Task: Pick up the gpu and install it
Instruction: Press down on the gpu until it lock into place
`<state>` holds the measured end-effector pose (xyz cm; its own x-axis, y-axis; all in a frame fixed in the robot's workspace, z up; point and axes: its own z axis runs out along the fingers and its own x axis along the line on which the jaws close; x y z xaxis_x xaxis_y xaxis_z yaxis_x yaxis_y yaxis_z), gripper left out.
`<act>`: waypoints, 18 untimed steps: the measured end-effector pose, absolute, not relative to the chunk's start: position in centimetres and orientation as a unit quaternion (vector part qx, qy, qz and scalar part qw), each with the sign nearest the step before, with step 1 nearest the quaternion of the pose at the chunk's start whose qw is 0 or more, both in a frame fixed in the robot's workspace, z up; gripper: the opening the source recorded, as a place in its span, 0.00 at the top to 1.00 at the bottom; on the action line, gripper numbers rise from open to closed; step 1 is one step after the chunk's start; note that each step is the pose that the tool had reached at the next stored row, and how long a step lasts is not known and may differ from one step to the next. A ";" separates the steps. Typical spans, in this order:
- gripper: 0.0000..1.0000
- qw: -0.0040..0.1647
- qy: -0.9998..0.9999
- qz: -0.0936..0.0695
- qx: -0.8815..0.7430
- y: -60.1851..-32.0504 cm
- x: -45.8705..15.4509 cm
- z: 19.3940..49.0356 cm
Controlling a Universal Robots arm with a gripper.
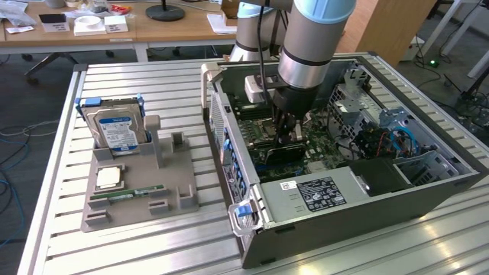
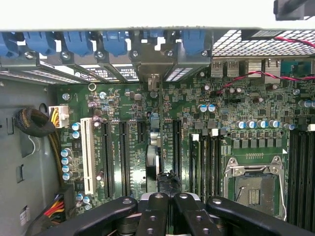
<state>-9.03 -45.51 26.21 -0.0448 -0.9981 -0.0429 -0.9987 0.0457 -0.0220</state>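
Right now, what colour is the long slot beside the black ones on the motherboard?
White, seen best in the wrist view.

I'm working over a slatted aluminium table (image 1: 153, 240), its ribs running across the top. 2 things sit directly on it. Toward the exterior view's left there's a grey parts holder (image 1: 141, 195), flat on the slats, with a silver hard drive (image 1: 114, 132) standing upright in its rear slot and a slim green memory stick (image 1: 126, 195) lying along its base. Just beside it, toward the exterior view's right, the open computer case (image 1: 344, 212) lies on its side, motherboard facing up.
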 end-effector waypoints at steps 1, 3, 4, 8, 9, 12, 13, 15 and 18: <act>0.89 0.023 0.723 0.007 -0.691 -45.5 -9.0 26.2; 0.89 0.023 0.723 0.007 -0.691 -45.5 -9.0 26.2; 0.89 0.023 0.723 0.007 -0.691 -45.5 -9.0 26.2; 0.89 0.023 0.723 0.007 -0.691 -45.4 -9.0 26.2; 0.89 0.023 0.723 0.007 -0.691 -45.4 -9.0 26.2; 0.89 0.023 0.723 0.007 -0.691 -45.5 -9.0 26.2; 0.89 0.023 0.723 0.007 -0.691 -45.5 -9.0 26.2; 0.89 0.023 0.723 0.007 -0.691 -45.4 -9.0 26.1; 0.89 0.023 0.723 0.007 -0.691 -45.5 -9.0 26.1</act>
<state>-9.05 -45.45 26.14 -0.0448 -0.9981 -0.0428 -0.9987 0.0457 -0.0218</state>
